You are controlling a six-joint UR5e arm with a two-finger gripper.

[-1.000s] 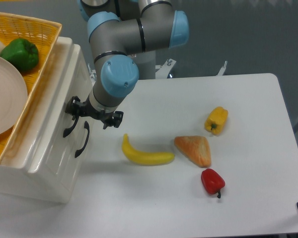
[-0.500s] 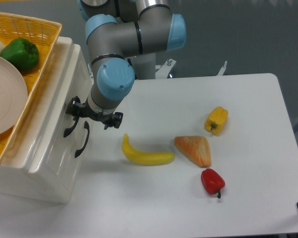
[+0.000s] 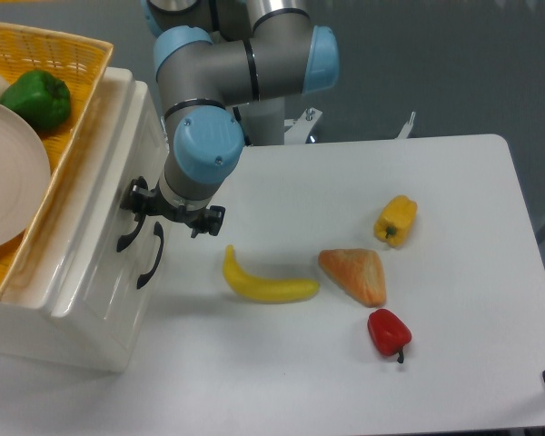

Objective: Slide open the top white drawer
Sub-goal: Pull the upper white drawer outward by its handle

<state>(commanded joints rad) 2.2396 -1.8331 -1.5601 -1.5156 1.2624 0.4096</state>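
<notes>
Nearest the camera, well to the right of the end effector [image 3: 163, 211] and closer to the viewer, a red pepper [image 3: 389, 331] lies on the white surface [image 3: 454, 227]. Just beyond it sits a triangular orange-brown pastry [image 3: 355, 274], and left of that a yellow banana [image 3: 265, 281], which lies near the end effector, just below and to its right. A yellow pepper [image 3: 396, 220] rests farther back, well apart to the right.

The cream-white cabinet [image 3: 68, 272] stands at the left edge of the surface. The top white drawer [image 3: 109, 195] is its upper front panel, glossy cream plastic, carrying one black curved handle [image 3: 127, 234]. It sits directly at the end effector, on its left side. The lower matching drawer [image 3: 118, 291] shows its own black handle [image 3: 151, 257], just below the end effector. Both drawer fronts look flush with the cabinet face.

The black end effector is right at the upper handle, one finger on the cabinet side and one on the open side. Its fingers are spread, not pinching the handle.

Farther back, on top of the cabinet and up to the left of the end effector, a yellow woven basket [image 3: 59, 50] holds a white plate [image 3: 9, 182] and a green pepper [image 3: 38, 98].
</notes>
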